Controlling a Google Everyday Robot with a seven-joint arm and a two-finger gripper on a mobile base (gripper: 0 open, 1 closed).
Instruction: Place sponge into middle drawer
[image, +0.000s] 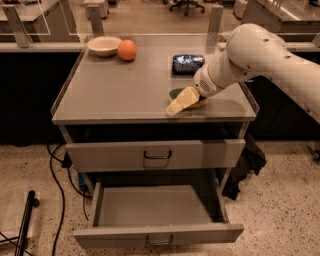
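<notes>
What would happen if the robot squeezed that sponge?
The sponge would probably squash and spring back, since its base looks like foam. Lying flat on the cabinet top, it likely won't roll. The gripper is right at it, near the front edge.

An office-like lab, shown by speckled terrazzo floor (280, 210), wheeled chairs (187, 6) beyond partitioned desks (35, 46), loose cables (57, 190), and a robot claw (182, 100) low over the grey cabinet's worktop (120, 85), right side.

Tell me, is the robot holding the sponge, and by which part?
Cannot tell. The gripper is down at the sponge on the cabinet top, covering most of it, so any hold is hidden.
</notes>
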